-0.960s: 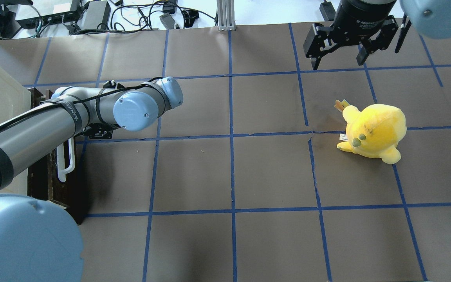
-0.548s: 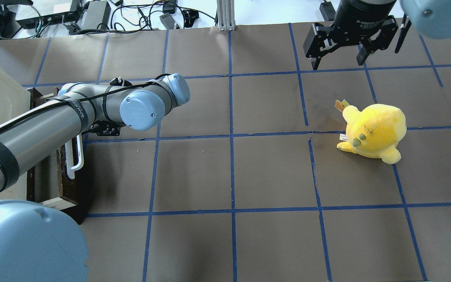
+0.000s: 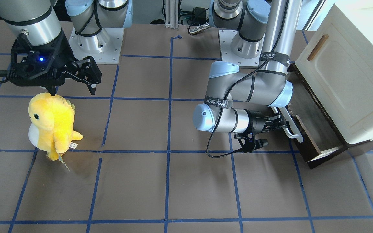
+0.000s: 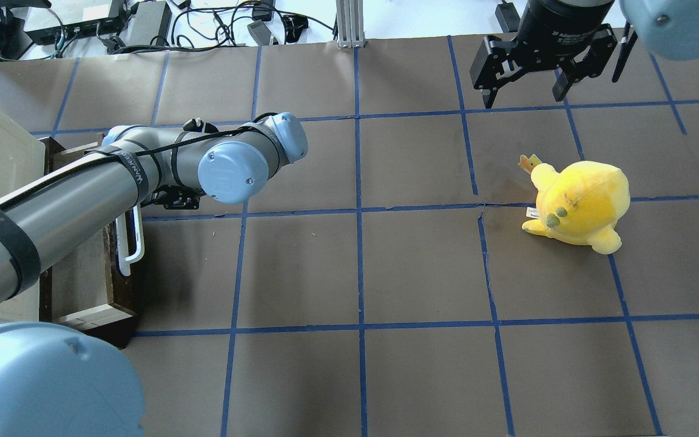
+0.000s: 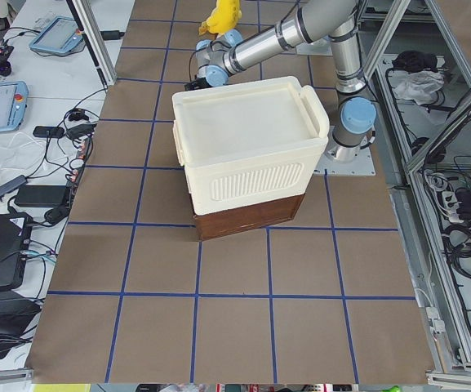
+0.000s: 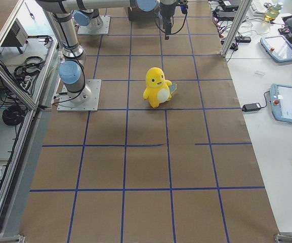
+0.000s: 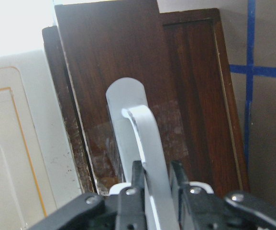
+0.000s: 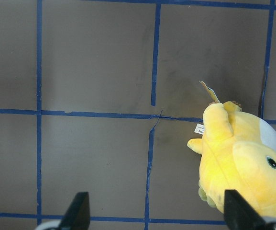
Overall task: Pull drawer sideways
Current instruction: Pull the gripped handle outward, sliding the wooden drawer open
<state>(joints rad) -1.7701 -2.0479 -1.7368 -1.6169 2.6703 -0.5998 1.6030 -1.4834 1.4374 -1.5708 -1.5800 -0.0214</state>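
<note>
The drawer (image 3: pixel 312 106) sticks partly out of the base of the cream cabinet (image 3: pixel 345 74). Its dark brown front (image 4: pixel 126 285) carries a long white bar handle (image 4: pixel 131 243). My left gripper (image 3: pixel 278 124) is shut on that handle. The left wrist view shows both fingers clamped on the white bar (image 7: pixel 147 139) in front of the brown front (image 7: pixel 128 72). In the overhead view the left forearm hides most of the drawer. My right gripper (image 4: pixel 522 94) hangs open and empty above the table, near the yellow plush toy.
A yellow plush toy (image 4: pixel 580 203) stands on the table on my right side, also in the right wrist view (image 8: pixel 238 163). The cabinet has a small brown wooden handle (image 3: pixel 317 47). Brown paper with blue tape lines covers the table (image 4: pixel 355 273).
My left arm has moved away from the cabinet, towards the table's middle, with the handle in its grip. The drawer has slid further out. The right arm has not moved.
</note>
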